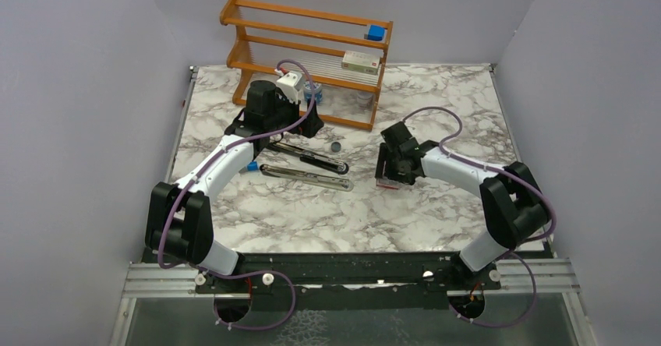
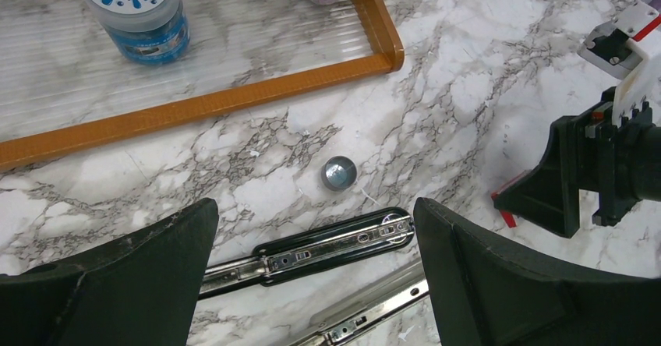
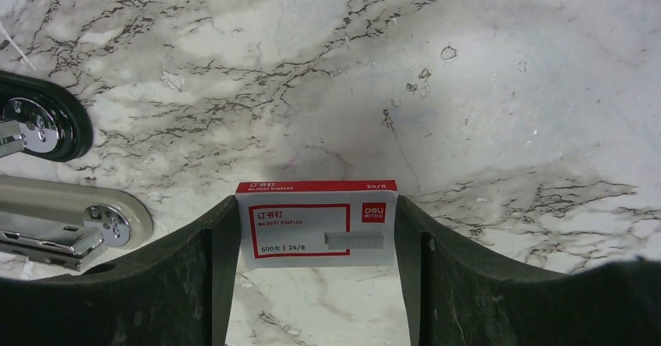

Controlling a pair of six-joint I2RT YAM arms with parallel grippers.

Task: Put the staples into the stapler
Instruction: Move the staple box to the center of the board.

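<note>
Two staplers lie swung open on the marble table, a black one (image 2: 327, 246) and a grey one side by side. My left gripper (image 2: 316, 215) hangs open well above the black stapler, one finger on each side and nothing between them. A small red-and-white staple box (image 3: 316, 233) fills the gap of my right gripper (image 3: 317, 206), whose fingers press both its ends, to the right of the staplers' rounded ends (image 3: 43, 124). In the top view that gripper (image 1: 390, 176) is low over the table. No loose staples are in view.
A small grey round cap (image 2: 338, 173) lies just beyond the staplers. A wooden rack (image 1: 312, 58) stands at the back, holding a blue cube (image 1: 376, 33), a pale box (image 1: 360, 62) and a blue-lidded jar (image 2: 140, 11). Grey walls close in the table.
</note>
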